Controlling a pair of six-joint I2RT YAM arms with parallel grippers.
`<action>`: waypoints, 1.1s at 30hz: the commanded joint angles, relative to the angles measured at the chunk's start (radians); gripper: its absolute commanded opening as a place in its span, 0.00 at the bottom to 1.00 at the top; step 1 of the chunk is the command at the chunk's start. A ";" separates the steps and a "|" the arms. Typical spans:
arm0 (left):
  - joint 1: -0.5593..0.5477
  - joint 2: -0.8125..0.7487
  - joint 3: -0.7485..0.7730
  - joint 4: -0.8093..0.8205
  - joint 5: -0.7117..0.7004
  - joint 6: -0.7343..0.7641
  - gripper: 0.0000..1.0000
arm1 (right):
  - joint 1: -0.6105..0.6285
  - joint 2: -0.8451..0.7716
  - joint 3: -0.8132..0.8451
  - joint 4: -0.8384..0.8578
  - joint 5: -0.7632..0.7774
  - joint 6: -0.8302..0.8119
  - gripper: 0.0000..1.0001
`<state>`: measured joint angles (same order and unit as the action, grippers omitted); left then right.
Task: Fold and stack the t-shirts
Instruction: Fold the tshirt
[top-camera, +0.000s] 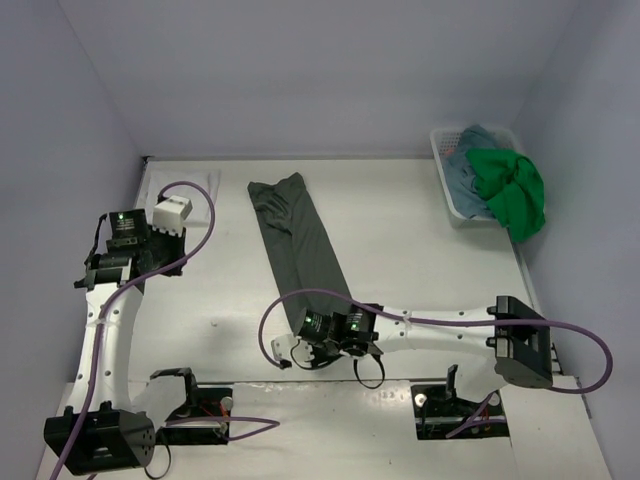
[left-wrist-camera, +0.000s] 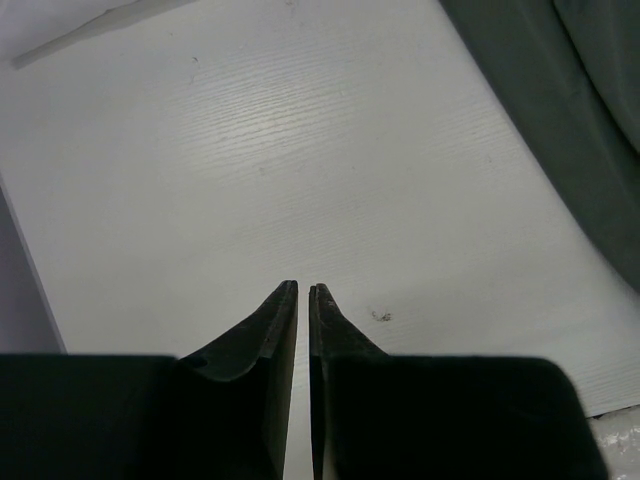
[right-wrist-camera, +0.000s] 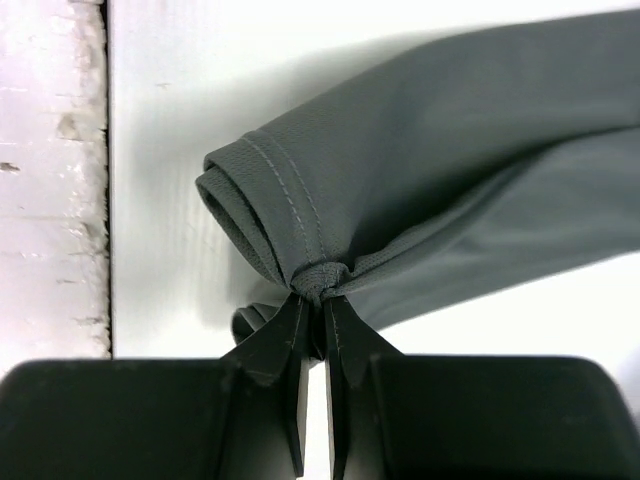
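Observation:
A dark grey-green t-shirt lies folded into a long narrow strip down the middle of the table. My right gripper is shut on the bunched hem at its near end, close to the table's front edge; in the top view the right gripper sits over that end. A bright green t-shirt and a teal-blue t-shirt are heaped in the basket. My left gripper is shut with nothing in it, hovering over bare table left of the strip; in the top view the left gripper is at the back left.
The white mesh basket stands at the back right by the wall. A flat white cloth, faint against the table, lies at the back left. Purple cables loop beside both arms. Walls close in the left, back and right sides.

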<state>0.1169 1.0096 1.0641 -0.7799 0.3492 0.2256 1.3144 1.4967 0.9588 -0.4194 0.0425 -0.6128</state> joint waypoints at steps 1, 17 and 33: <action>0.021 -0.019 0.025 0.024 0.043 -0.014 0.06 | -0.020 -0.053 0.070 -0.027 0.062 -0.019 0.00; 0.062 -0.037 0.010 0.025 0.094 -0.023 0.06 | -0.316 0.161 0.395 0.004 -0.033 -0.231 0.00; 0.128 -0.046 -0.013 0.037 0.166 -0.038 0.06 | -0.451 0.427 0.684 0.024 -0.125 -0.338 0.00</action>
<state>0.2283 0.9745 1.0473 -0.7799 0.4744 0.1982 0.8856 1.9202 1.5707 -0.4213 -0.0689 -0.9157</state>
